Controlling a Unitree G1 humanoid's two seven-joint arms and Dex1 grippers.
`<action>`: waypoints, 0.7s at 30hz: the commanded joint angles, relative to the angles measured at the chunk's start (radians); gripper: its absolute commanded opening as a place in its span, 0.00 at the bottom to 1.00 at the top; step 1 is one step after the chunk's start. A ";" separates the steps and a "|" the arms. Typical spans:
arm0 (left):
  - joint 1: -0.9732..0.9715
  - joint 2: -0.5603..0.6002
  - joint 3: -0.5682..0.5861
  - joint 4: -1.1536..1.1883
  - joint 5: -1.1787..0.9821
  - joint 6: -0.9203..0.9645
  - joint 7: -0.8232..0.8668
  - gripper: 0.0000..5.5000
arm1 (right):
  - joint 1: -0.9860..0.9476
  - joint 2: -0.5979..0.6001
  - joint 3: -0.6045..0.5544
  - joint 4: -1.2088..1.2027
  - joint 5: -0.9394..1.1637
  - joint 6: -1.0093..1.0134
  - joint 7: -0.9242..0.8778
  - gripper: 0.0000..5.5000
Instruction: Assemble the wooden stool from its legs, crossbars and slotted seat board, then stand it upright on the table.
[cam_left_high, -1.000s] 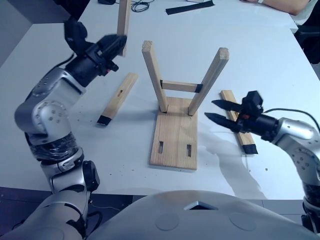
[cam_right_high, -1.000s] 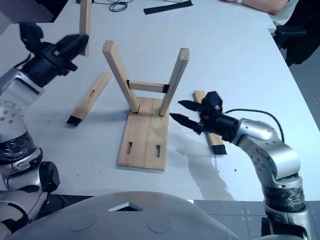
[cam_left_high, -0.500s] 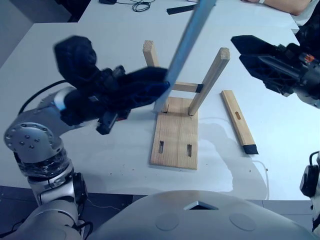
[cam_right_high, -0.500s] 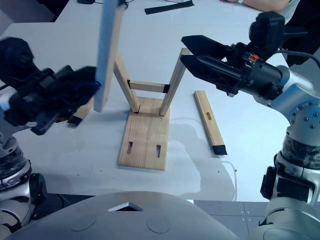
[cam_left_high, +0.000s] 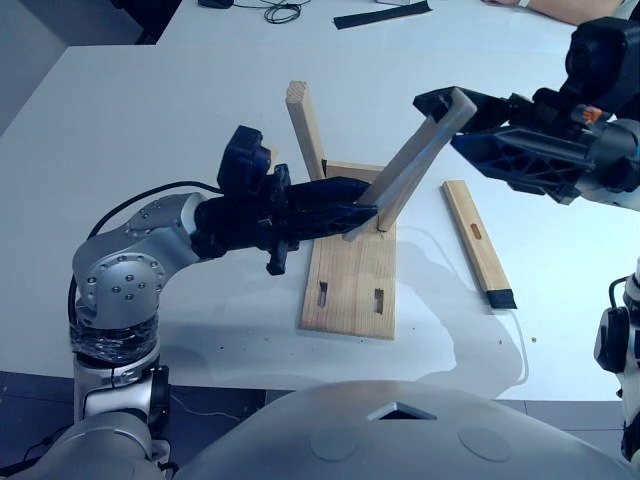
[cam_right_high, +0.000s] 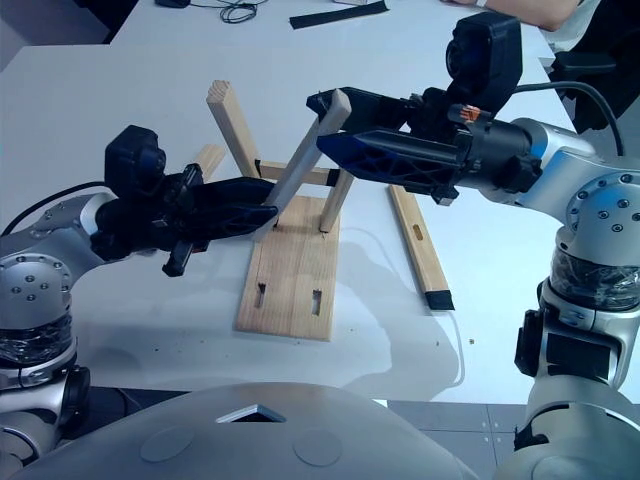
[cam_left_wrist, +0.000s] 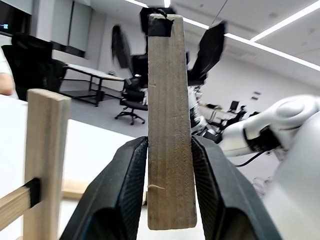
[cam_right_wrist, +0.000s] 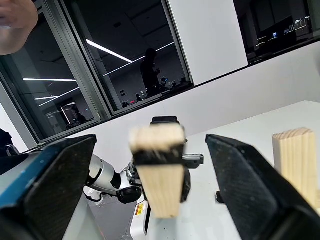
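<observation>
Left gripper (cam_left_high: 360, 213) is clamping the lower end of a light wooden crossbar, with black fingers (cam_left_wrist: 127, 195) pressing on both of its flat sides. Held crossbar is slanting through frame centre. Its low end is at the left gripper and its black-banded top end is pointing to the upper right. It is hanging in the air over the far part of the flat rectangular wooden seat board (cam_left_high: 350, 285).

Right gripper (cam_left_high: 437, 118) is hovering at upper right, spread wide, with one finger on each side of the held crossbar's top end. Right wrist view is showing gaps on both sides, so it is not touching the crossbar.

Seat board is lying flat on the white table (cam_left_high: 150, 120) at lower centre, with two empty slots (cam_left_high: 322, 293) showing at its near end. Left upright wooden leg (cam_left_high: 305, 130) and right upright wooden leg (cam_right_high: 335, 205) are standing at the board's far end, leaning slightly apart. A short wooden crossbar (cam_left_high: 348, 170) with black ends is joining them. Held crossbar is crossing in front of the other crossbar and the right upright wooden leg.

Loose slotted wooden leg with a black tip (cam_left_high: 478, 245) is lying flat to the right of the board, apart from it. Another loose wooden piece (cam_right_high: 208, 157) is lying left of centre, mostly hidden behind the left arm. Black flat strip (cam_left_high: 380, 15) is lying at the top edge of the frame.
</observation>
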 joint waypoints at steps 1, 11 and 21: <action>0.007 0.004 -0.021 -0.019 0.030 -0.034 -0.014 0.24 | -0.009 0.018 0.020 -0.022 -0.004 0.000 -0.021 0.73; -0.041 -0.022 -0.034 0.012 0.018 -0.048 0.019 0.24 | 0.019 0.048 0.038 -0.065 -0.038 -0.019 -0.033 0.68; -0.038 -0.023 -0.046 0.023 0.036 -0.060 0.028 0.24 | 0.028 0.060 0.038 -0.083 -0.058 -0.036 -0.045 0.42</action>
